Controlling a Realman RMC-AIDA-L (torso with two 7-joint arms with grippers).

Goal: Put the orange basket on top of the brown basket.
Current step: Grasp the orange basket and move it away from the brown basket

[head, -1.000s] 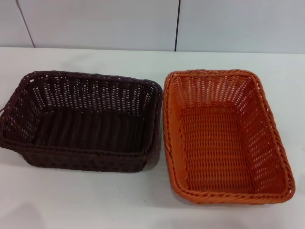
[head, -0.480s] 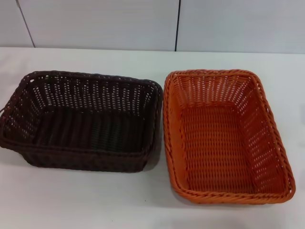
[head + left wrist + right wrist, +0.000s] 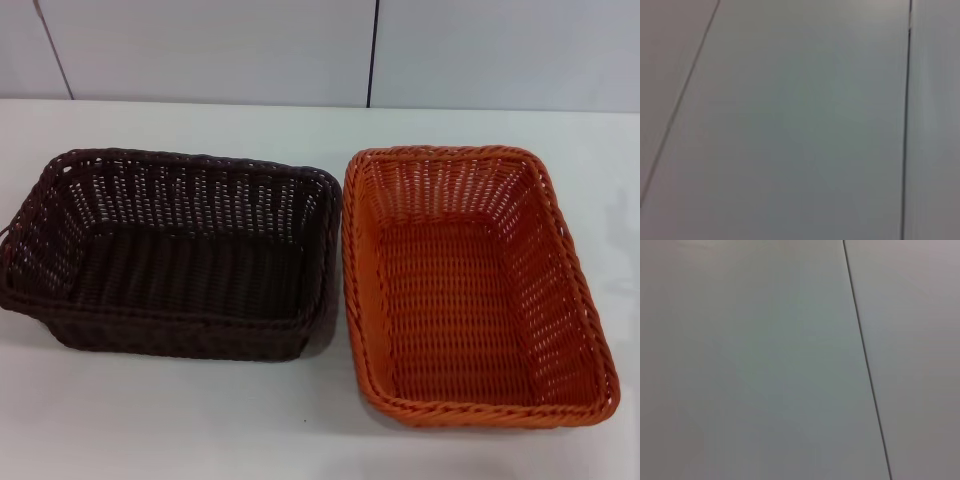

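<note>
The orange basket (image 3: 470,285) stands on the white table at the right in the head view, empty, its long side running front to back. The brown basket (image 3: 175,250) stands to its left, empty, its long side running left to right. Their near rims almost touch. Neither gripper shows in any view. Both wrist views show only a plain grey panelled wall.
The white table (image 3: 200,420) runs around both baskets, with bare surface at the front and behind them. A grey panelled wall (image 3: 200,50) with a dark seam stands behind the table's far edge.
</note>
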